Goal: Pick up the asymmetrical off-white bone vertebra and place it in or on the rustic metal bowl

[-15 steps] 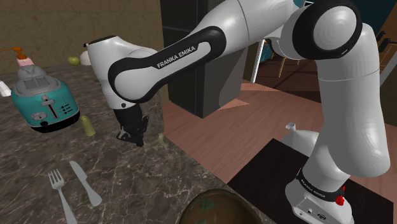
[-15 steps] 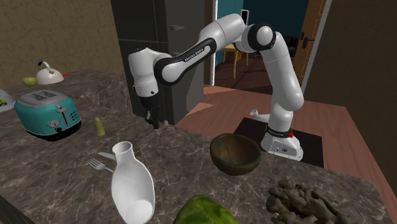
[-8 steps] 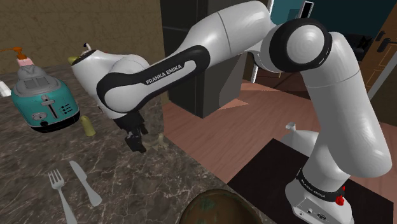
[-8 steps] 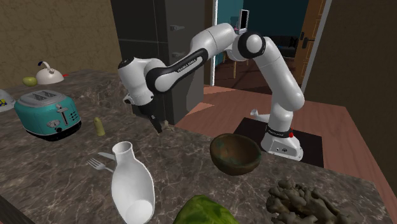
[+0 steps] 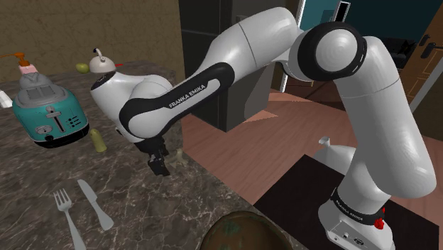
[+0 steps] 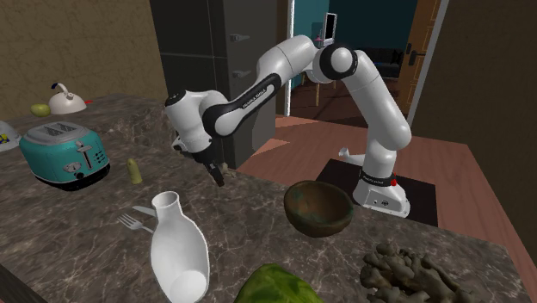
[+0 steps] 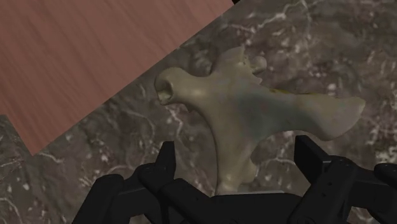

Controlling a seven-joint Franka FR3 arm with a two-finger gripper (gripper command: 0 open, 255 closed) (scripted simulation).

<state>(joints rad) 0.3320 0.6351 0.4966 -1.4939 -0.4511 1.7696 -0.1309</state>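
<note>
The off-white bone vertebra (image 7: 242, 108) lies on the dark marble counter (image 7: 343, 57) close to its edge, with a wide wing to one side and a narrow stem pointing at my hand. My black gripper (image 7: 238, 162) is open just above it, and the stem lies between the fingers (image 7: 167, 162) without touching them. In the shoulder view the gripper (image 5: 157, 165) hangs tilted over the counter, beside the small pale bone (image 5: 182, 151). The dark rusty metal bowl (image 6: 317, 207) sits on the counter towards the stand, its rim (image 5: 238, 216) at the shoulder view's bottom edge.
A teal toaster (image 6: 64, 152), a small yellowish piece (image 6: 133, 170), a fork (image 5: 67, 213) and a knife (image 5: 94, 203) lie on the counter. A white vase (image 6: 178, 245) stands upright, near a green lump (image 6: 275, 286) and a knobbly dark object (image 6: 404, 274). Wooden floor (image 7: 95, 57) lies past the counter edge.
The gripper has stayed open. The hand has tilted and come down a little towards the bone, and the elbow has swung towards the shoulder view's left.
</note>
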